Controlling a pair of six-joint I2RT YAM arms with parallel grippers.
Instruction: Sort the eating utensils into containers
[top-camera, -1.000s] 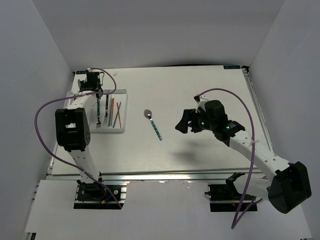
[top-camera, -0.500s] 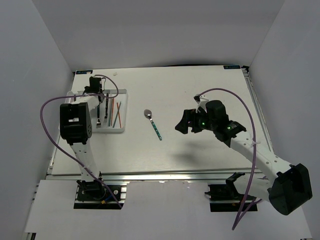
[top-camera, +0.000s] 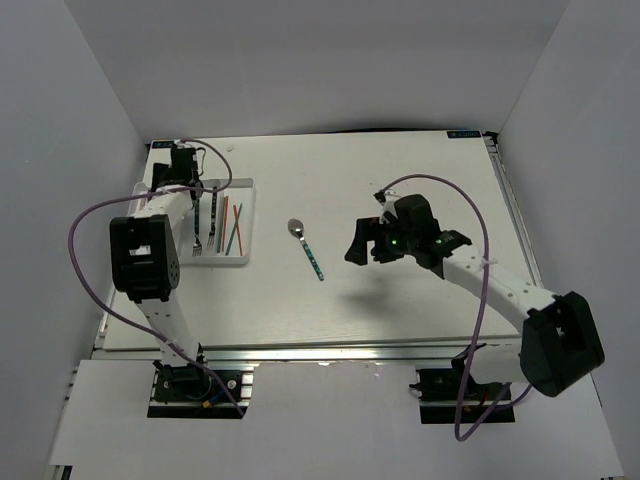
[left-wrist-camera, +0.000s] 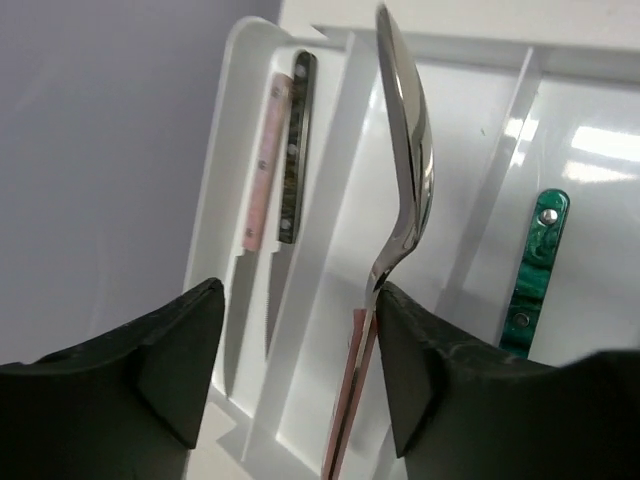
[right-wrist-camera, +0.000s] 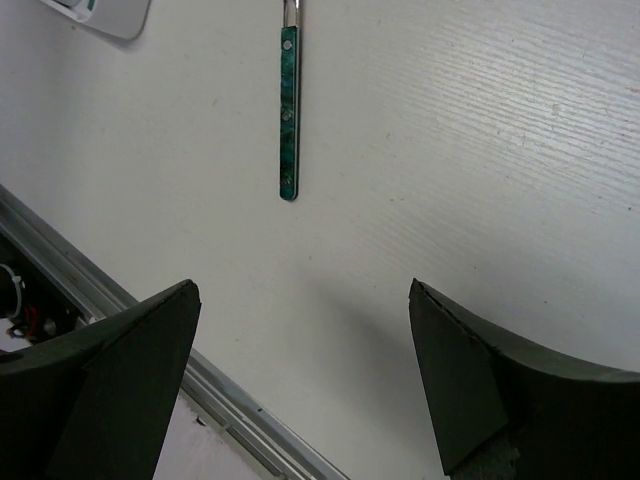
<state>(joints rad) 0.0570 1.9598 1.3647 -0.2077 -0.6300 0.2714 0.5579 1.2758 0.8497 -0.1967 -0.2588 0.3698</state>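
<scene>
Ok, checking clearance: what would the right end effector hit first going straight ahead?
Probably bare table, just short of the spoon with the teal handle; nothing else shows between, though depth is unclear.

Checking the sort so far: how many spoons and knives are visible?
Spoons: 2, a teal-handled spoon on the table, a pink-handled spoon at the tray
Knives: 2, a pink-handled knife and a dark-handled knife in the tray
Total: 4

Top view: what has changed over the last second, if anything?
The right gripper edged left, closer to the teal-handled spoon, and that arm's elbow swung inward. The left gripper shifted slightly over the tray and came back. No grasp or release shows from above. The spoon and tray stayed put.
</scene>
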